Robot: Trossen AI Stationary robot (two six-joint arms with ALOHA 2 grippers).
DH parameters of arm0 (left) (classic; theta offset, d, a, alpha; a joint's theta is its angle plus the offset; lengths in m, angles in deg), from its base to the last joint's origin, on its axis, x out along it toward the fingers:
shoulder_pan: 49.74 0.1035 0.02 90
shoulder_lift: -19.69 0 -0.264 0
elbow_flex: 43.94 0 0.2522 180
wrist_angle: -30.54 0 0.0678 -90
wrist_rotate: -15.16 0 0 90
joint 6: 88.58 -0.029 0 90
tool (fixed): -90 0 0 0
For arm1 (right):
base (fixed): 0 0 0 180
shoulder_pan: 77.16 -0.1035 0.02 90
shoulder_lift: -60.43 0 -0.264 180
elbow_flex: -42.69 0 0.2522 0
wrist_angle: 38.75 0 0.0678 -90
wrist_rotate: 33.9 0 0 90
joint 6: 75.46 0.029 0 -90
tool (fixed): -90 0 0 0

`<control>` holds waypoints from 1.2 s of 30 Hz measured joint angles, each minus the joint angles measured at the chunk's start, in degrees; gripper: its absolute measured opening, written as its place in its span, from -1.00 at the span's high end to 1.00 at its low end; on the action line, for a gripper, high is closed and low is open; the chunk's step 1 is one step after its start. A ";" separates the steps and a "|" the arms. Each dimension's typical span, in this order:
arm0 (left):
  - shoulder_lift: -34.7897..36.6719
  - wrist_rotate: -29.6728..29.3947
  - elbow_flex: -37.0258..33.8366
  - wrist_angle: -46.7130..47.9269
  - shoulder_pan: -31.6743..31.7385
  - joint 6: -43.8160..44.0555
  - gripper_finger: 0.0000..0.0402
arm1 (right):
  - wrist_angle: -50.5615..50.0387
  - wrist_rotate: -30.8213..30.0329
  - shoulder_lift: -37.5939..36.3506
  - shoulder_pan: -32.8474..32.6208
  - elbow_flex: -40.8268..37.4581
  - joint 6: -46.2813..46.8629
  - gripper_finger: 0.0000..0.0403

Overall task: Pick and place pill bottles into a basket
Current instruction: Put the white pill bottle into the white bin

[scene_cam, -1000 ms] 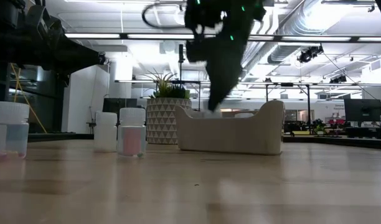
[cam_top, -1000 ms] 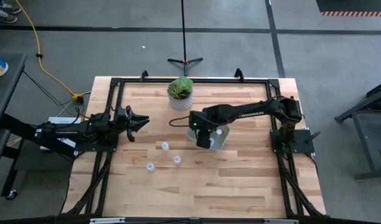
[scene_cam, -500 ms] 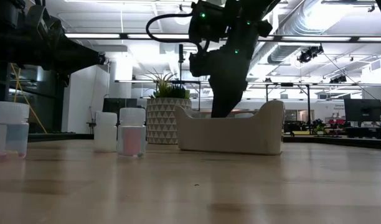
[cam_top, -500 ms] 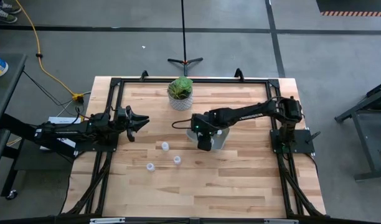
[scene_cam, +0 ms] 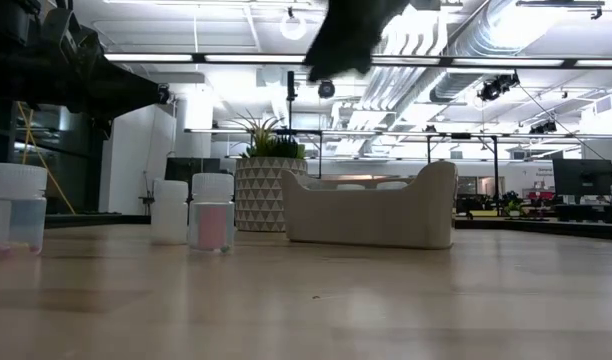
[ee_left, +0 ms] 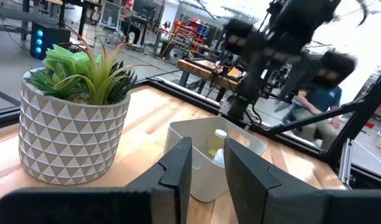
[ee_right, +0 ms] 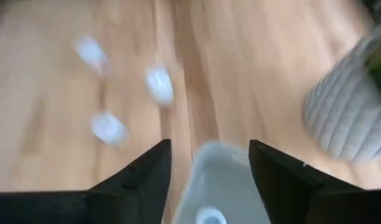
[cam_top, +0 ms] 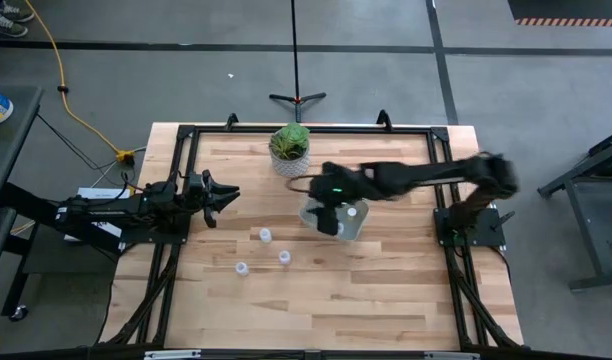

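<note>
The pale basket [cam_top: 352,230] stands at mid-table, with two pill bottles [cam_top: 351,212] showing inside it. Three more pill bottles [cam_top: 265,235] stand upright on the wood to its left; in the low view they are at the left [scene_cam: 212,212]. My right gripper [ee_right: 209,177] is open and empty, raised above the basket's left part [cam_top: 327,222]. It shows at the top of the low view [scene_cam: 341,45]. My left gripper [cam_top: 229,193] is open and empty by the table's left edge, pointing toward the basket [ee_left: 197,149].
A white patterned pot with a green plant [cam_top: 289,148] stands just behind and to the left of the basket, near the far edge. Bare wood lies in front of the basket and the loose bottles. A person shows beyond the table [ee_left: 315,99].
My right gripper has risen straight up out of the basket, from its fingertips down inside the basket to well above the rim. The arm behind it has swung upward. The basket and the three loose bottles have stayed in place.
</note>
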 joint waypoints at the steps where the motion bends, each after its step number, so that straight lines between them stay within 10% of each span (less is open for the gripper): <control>1: 0.00 0.00 -0.01 -0.01 0.00 0.01 0.36 | 2.95 -1.15 -3.21 -0.50 -3.01 0.45 0.05; 11: 0.00 0.00 -0.02 -0.01 0.00 0.00 0.36 | 26.35 -3.22 -42.77 -2.89 -43.13 11.29 0.55; 22: 0.02 0.00 0.00 -0.06 0.00 0.01 0.36 | 31.02 -8.67 -81.05 -4.55 -66.74 9.44 0.98; 28: 0.01 -0.35 0.15 -0.03 0.00 0.02 0.36 | 30.93 -12.92 -93.30 -4.41 -73.90 9.02 0.93; 36: -0.17 -2.94 2.10 -6.79 0.00 3.66 0.36 | 29.49 -17.01 -92.18 -4.41 -75.20 11.93 0.99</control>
